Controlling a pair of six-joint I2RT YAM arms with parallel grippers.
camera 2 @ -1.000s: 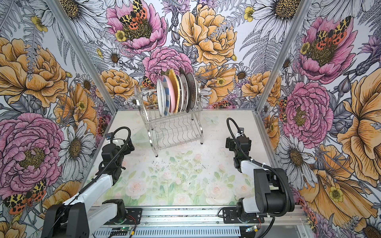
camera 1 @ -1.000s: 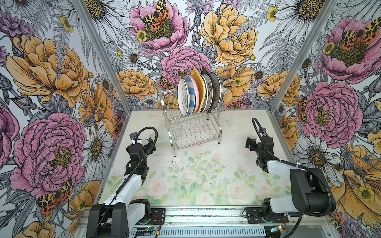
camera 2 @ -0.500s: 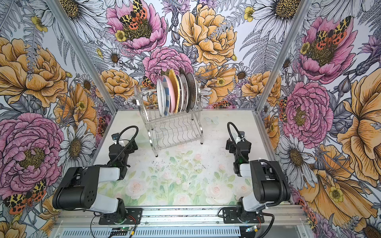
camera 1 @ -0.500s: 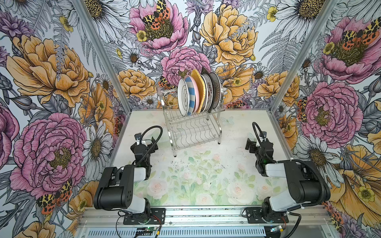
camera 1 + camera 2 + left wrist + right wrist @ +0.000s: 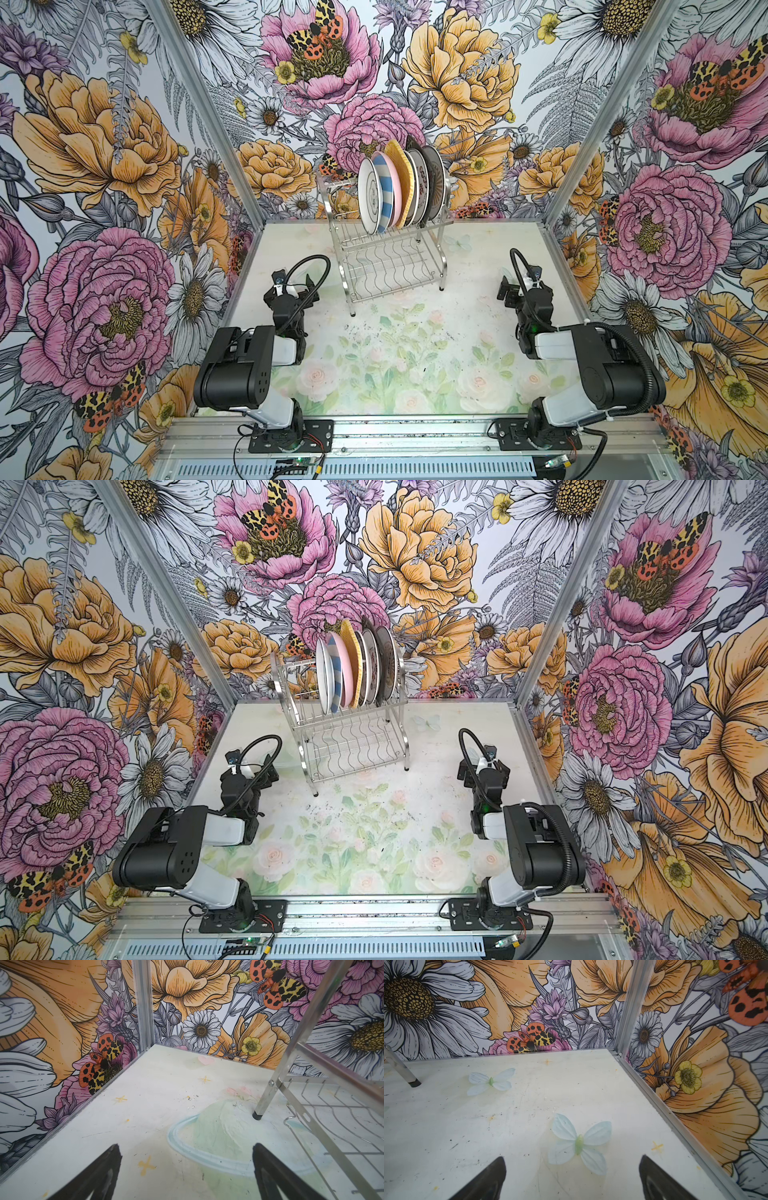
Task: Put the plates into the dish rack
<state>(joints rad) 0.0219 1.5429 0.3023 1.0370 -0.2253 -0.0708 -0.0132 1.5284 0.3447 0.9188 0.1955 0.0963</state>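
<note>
The steel wire dish rack (image 5: 390, 257) (image 5: 353, 739) stands at the back middle of the table. Several plates (image 5: 399, 187) (image 5: 357, 671) stand upright in a row on its upper tier; its lower tier is bare. A white printed plate (image 5: 369, 195) is in front, followed by a blue-striped one (image 5: 384, 199), a pink one and a yellow one (image 5: 405, 183). My left gripper (image 5: 291, 286) (image 5: 249, 771) (image 5: 186, 1145) is open and empty, low over the table left of the rack's front leg (image 5: 268, 1093). My right gripper (image 5: 525, 289) (image 5: 484, 771) (image 5: 572, 1157) is open and empty near the right wall.
Flowered walls close the table on three sides, with metal corner posts (image 5: 143, 1005) (image 5: 631, 1005). Printed butterflies (image 5: 579, 1142) and roses lie flat in the table's surface. A rack leg (image 5: 402, 1072) shows at the edge of the right wrist view.
Both arms have folded back toward their bases at the front rail. The grippers stay open and empty at the table's sides. The rack and plates have not moved.
</note>
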